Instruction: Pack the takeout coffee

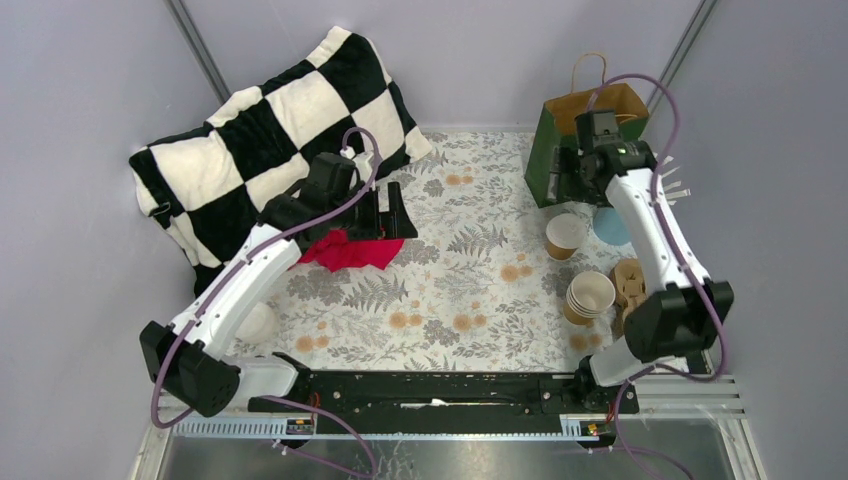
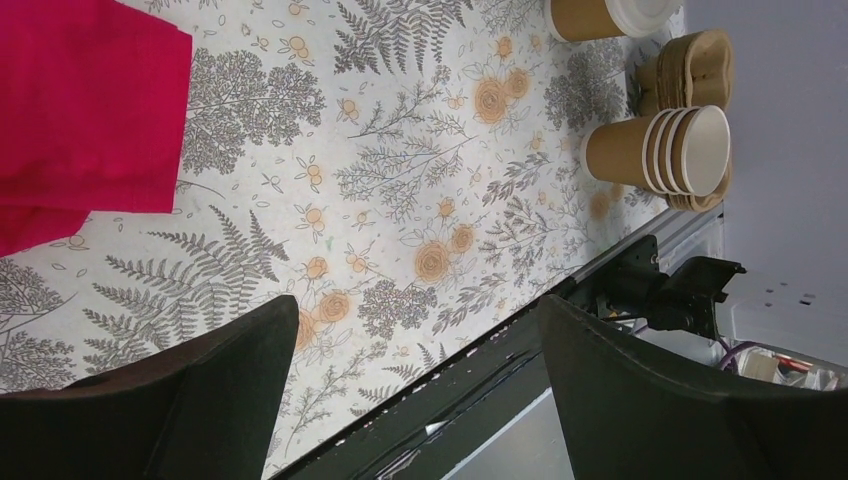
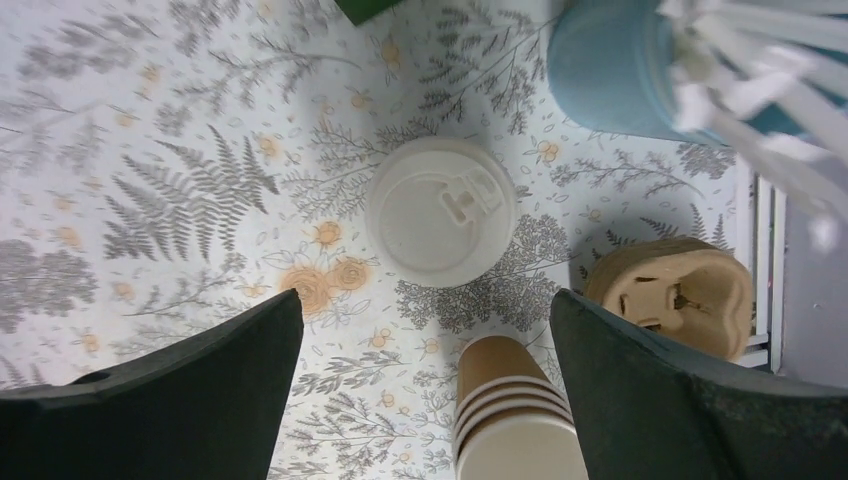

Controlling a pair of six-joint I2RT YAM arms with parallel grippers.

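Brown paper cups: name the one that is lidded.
The lone white-lidded brown kraft cup beside the green paper bag; the stacked brown paper cups are lidless.

The left pincer [image 2: 415, 330] hangs with jaws wide over the floral desk [image 2: 400, 180]. From the cup stack [image 2: 660, 150], the carrier [image 2: 700, 65] sits just right, the lidded cup [image 2: 610, 15] up-left, the red cloth [image 2: 80, 110] far left.

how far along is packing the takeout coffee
Nothing looks packed yet: the takeout coffee stands lidded on the table near the paper bag. In hand: the right gripper hangs open above its lid, not gripping; the left gripper is open and empty. Left: grasp the coffee and pack it, probably into the bag.
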